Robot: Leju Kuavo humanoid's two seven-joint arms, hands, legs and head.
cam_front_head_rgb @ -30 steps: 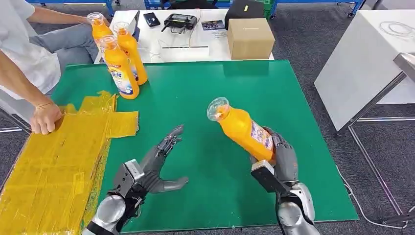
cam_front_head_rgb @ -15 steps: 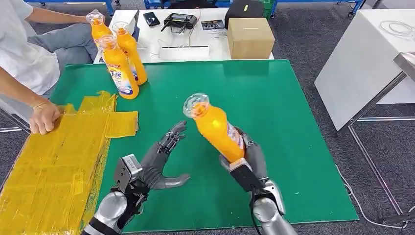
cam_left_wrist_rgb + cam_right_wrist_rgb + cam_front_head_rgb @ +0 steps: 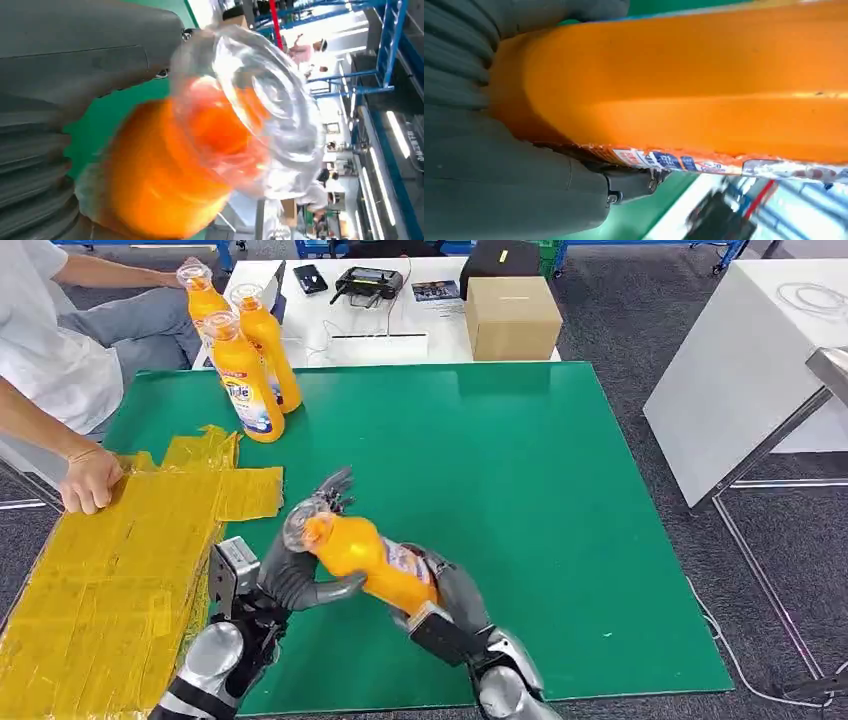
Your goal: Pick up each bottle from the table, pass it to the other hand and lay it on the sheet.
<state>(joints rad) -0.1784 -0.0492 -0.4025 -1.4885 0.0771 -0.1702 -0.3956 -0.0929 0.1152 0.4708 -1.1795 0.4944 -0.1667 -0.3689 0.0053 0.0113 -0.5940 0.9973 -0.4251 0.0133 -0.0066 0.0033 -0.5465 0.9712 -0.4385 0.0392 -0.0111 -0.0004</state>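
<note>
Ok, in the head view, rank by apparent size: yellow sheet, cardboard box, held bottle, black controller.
1. Yellow sheet, by far the largest.
2. Cardboard box and held bottle look about alike; the bottle is nearer the camera and partly covered by the hands, so I won't rank them.
3. Black controller, smallest.

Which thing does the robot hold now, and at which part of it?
The right hand holds an orange bottle by its lower body. The bottle's capped end lies in the left hand, whose fingers are not yet plainly closed on it.
</note>
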